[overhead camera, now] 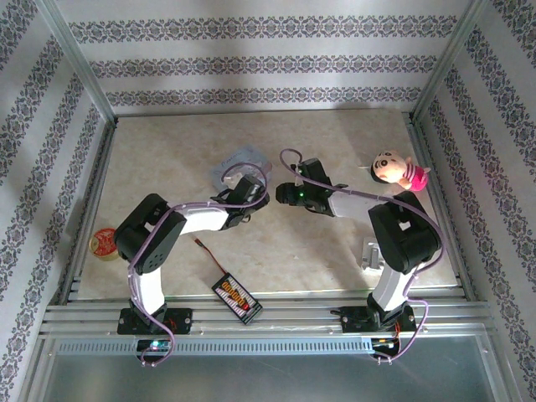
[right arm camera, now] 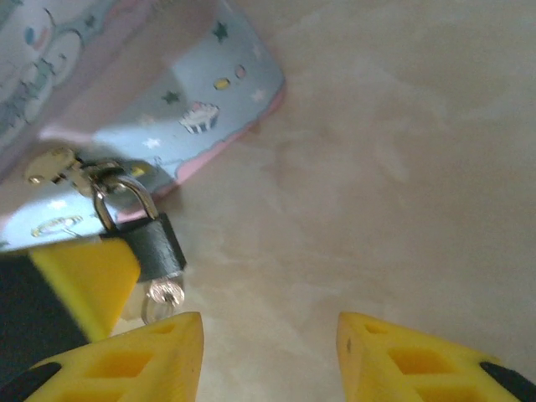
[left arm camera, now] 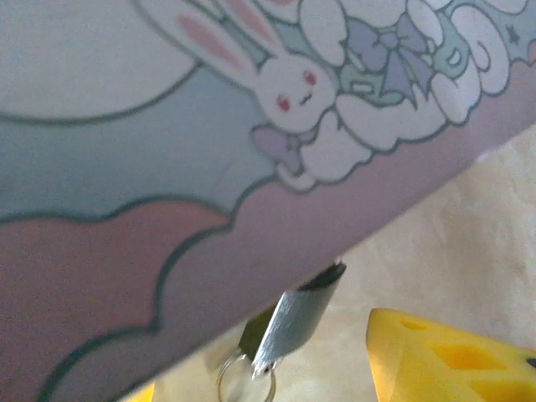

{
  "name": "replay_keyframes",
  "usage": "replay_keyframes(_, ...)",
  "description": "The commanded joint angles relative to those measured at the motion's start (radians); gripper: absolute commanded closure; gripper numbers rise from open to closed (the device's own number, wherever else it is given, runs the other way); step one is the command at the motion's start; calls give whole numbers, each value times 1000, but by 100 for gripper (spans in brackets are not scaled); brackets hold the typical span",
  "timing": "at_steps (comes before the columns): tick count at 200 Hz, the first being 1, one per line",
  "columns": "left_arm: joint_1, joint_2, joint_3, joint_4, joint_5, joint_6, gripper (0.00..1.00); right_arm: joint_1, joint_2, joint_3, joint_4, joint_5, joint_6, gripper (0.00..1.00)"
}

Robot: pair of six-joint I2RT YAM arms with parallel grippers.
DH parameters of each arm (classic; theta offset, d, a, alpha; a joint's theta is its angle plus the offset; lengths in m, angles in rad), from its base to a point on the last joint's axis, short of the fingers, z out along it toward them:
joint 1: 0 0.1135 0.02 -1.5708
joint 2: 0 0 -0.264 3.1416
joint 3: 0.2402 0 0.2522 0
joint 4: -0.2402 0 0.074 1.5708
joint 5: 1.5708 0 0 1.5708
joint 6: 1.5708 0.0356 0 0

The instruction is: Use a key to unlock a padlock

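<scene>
Padlock (right arm camera: pixel 157 247) hangs from the tin's (right arm camera: pixel 209 100) hasp, ahead and left of my right end effector (right arm camera: pixel 268 327), which is partly open and holds nothing. The padlock's long axis runs from shackle down to key (right arm camera: pixel 165 293), seemingly seated in the keyhole. My left end effector (left arm camera: pixel 260 360), partly open, straddles the padlock and is nearer. One padlock, one key, one tin.

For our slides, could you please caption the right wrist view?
Dark padlock hooked on the hasp of the cartoon tin, right tool open nearby.
</scene>
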Motion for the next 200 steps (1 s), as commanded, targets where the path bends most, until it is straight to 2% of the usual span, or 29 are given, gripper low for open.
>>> replay_keyframes(1,4,31,53,15,-47,36,35,0,-47,-35,6,38,29,53)
replay_keyframes(64,33,96,111,17,-13,48,41,3,-90,-87,35,49,51,53)
replay_keyframes(125,43,99,102,35,-38,36,66,35,-90,-114,51,83,11,54)
replay_keyframes(178,44,118,92,78,-48,33,68,56,-71,-145,77,103,4,54)
replay_keyframes(200,45,125,86,90,-48,29,75,58,-72,-156,88,103,8,54)
